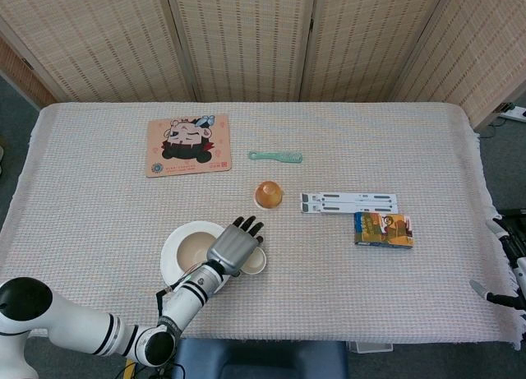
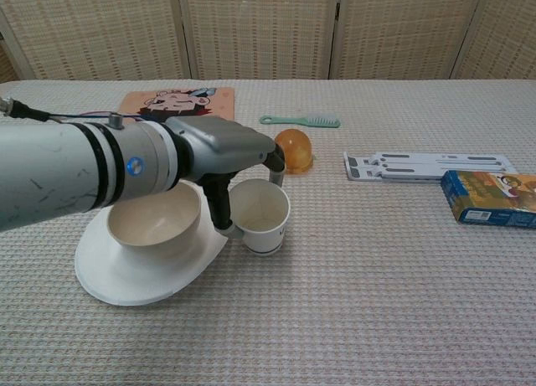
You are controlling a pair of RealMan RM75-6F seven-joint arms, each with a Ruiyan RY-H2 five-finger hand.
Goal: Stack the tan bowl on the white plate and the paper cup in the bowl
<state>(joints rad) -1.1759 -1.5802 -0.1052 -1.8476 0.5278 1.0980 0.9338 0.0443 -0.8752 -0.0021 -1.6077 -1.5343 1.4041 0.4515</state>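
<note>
the left robot hand (image 2: 230, 164) holds the paper cup (image 2: 260, 215) near the front edge of the table (image 2: 402, 277), with a thumb on the cup's left wall and the fingers (image 1: 246, 226) over its rim, and the cup leans toward the hand. the tan bowl (image 2: 155, 221) sits on the white plate (image 2: 126, 273), just left of the cup and under the forearm. the right robot hand is partly visible at the right edge of the head view.

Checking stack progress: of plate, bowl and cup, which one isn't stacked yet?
The paper cup: it stands on the cloth beside the plate, at the left hand. The tan bowl already sits on the plate.
</note>
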